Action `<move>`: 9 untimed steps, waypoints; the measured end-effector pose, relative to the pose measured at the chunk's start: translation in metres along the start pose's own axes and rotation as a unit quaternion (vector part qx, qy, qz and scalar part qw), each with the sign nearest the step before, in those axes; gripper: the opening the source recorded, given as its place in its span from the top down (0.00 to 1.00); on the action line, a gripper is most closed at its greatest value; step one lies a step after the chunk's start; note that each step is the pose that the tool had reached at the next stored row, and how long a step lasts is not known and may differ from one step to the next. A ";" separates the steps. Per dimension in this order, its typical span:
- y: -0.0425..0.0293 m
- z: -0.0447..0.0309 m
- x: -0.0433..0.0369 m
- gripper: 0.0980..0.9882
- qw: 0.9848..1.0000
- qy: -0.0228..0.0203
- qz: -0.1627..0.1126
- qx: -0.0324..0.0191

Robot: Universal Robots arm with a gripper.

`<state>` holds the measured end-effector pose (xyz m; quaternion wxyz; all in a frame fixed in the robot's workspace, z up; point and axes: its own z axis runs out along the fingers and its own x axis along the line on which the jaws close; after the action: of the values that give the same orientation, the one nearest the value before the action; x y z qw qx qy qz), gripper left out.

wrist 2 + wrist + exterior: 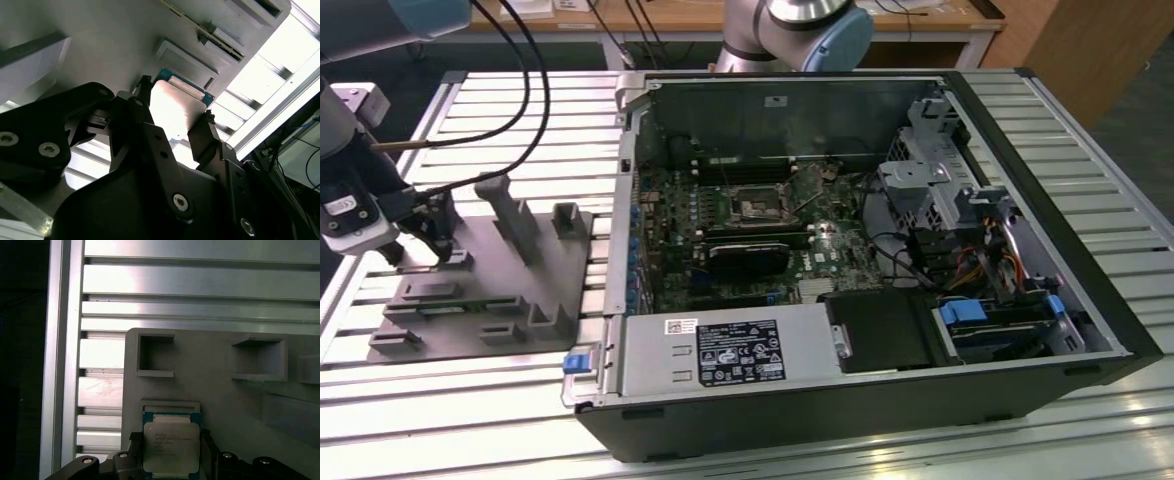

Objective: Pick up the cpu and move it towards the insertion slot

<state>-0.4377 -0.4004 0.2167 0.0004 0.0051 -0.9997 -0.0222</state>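
The cpu (pixel 171 447) is one flat square chip with a silvery-grey lid, a paler rim and a teal board edge. It sits at its nest on the grey fixture plate (pixel 480 300), on the exterior view's left of the slatted metal desk (pixel 520 120). The single pincer (pixel 423 250) has its two black fingers (pixel 202 135) closed in against opposite edges of the chip, as seen in both wrist views; whether the chip is lifted cannot be told. The first wrist view adds two empty square pockets (pixel 155 355) in the plate. The exterior view alone shows the one insertion slot (pixel 758 205), a silver-framed socket inside the open computer case (pixel 854 420), well apart from the cpu.
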 end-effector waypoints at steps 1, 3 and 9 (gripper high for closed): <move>0.0000 -0.0005 0.0000 0.50 1.000 0.000 0.000 0.000; 0.0001 -0.0016 0.0000 0.50 1.000 0.000 0.000 0.000; 0.0002 -0.0047 0.0000 0.50 1.000 0.000 0.000 0.000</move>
<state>-0.4377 -0.4004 0.2214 0.0004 0.0051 -0.9997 -0.0223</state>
